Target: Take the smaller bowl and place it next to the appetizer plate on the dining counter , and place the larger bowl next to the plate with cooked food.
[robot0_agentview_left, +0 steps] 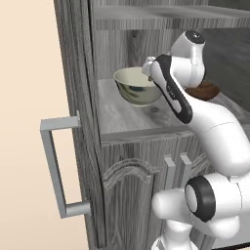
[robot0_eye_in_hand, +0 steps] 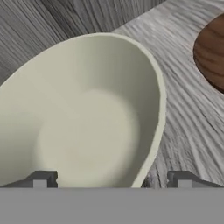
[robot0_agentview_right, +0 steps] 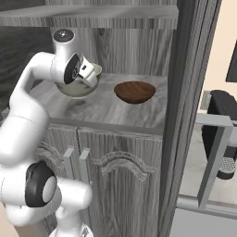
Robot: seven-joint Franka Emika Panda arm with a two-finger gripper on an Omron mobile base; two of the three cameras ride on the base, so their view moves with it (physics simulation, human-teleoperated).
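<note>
Larger bowl: the larger bowl (robot0_agentview_left: 138,86) stands upright on the grey wooden shelf (robot0_agentview_right: 106,107) inside an open cabinet, cream inside, mottled olive outside; it fills most of the hand view (robot0_eye_in_hand: 83,118).
Smaller bowl: the smaller bowl (robot0_agentview_right: 134,91) sits on the same shelf just beside the cream one, apart from it, toward the open cabinet door (robot0_agentview_left: 73,122); its brown edge shows in the hand view (robot0_eye_in_hand: 212,54).
Gripper: the gripper (robot0_eye_in_hand: 111,178) hangs close over the near rim of the larger bowl, one tip over the bowl's inside and the other outside the wall, so the rim lies between them. The fingers (robot0_eye_in_hand: 41,178) stand wide apart and hold nothing.
Contact: whether a tip already touches the rim, I cannot tell.
Step in hand: likely the reach for a first pick, aimed at the larger bowl rather than the wooden one; neither bowl has left the shelf.
Next move: probably lower a little so the wall sits deep between the pads, close on it, then lift straight up before drawing back out of the cabinet.
Caution: the upper shelf (robot0_agentview_left: 161,19) is close above, and the wooden bowl is near enough to be knocked.
</note>
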